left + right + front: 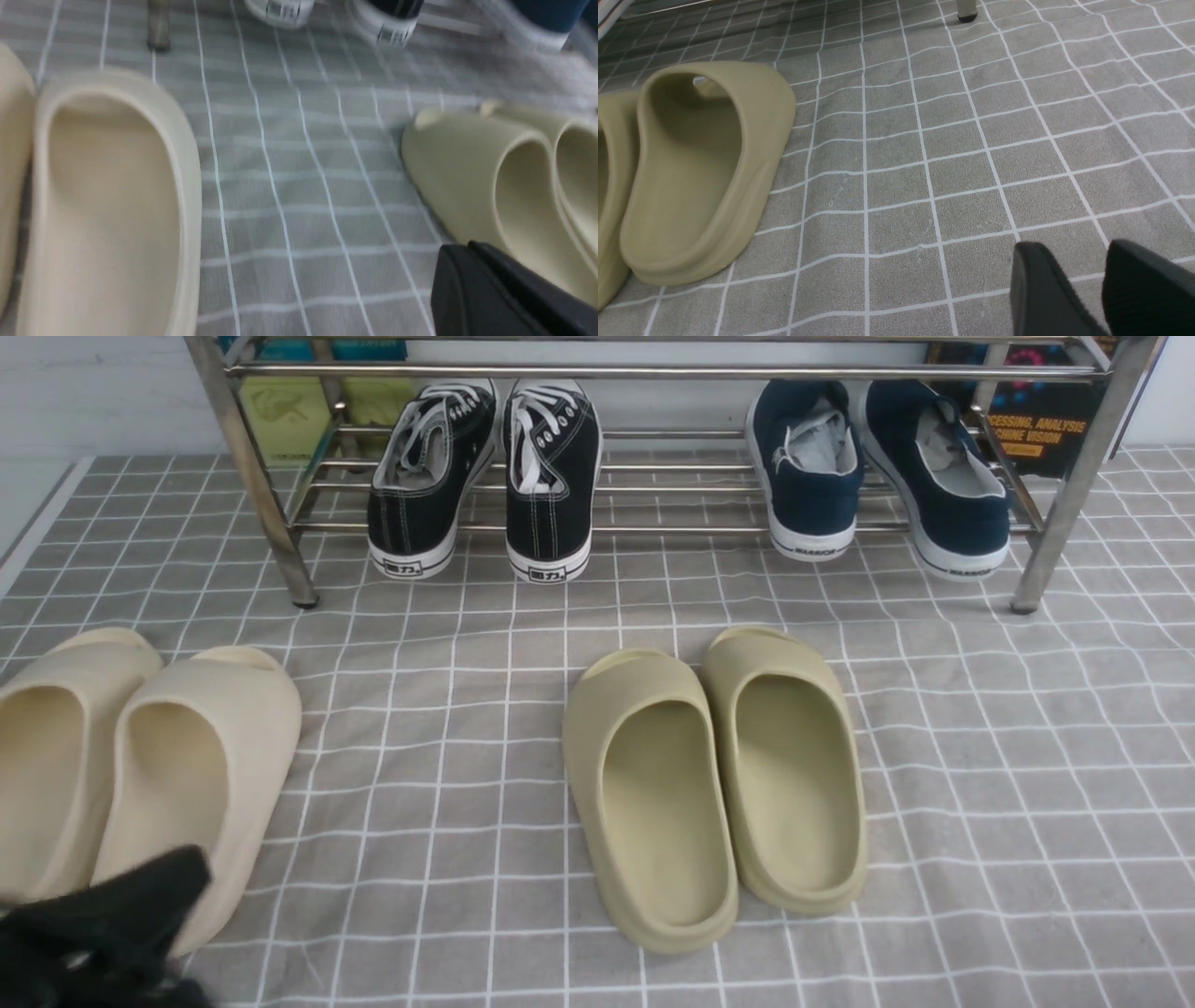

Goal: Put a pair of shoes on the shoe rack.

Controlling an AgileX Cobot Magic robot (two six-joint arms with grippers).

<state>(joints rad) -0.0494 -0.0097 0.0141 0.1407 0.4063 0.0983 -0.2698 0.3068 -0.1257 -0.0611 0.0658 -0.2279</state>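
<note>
Front view: shoe rack (653, 373) of silver tube at the far edge of the grey checked cloth (980, 784). Pair of shoes (485, 476), black canvas, white laces, side by side on its lower bars toward the left end, heels outward. Navy sneakers (882, 476) on the same bars toward the right end. Beige slippers (140, 756) on the cloth at near left; olive slippers (714, 784) at centre. Left gripper (103, 933), dark and blurred, over the heel of the inner beige slipper.

Left wrist view: black fingers (495, 294) pressed together, holding nothing, over the heel of the inner beige slipper.

Right wrist view: right gripper (1092, 289), fingers slightly spread, empty, above bare cloth beside the olive pair.
</note>
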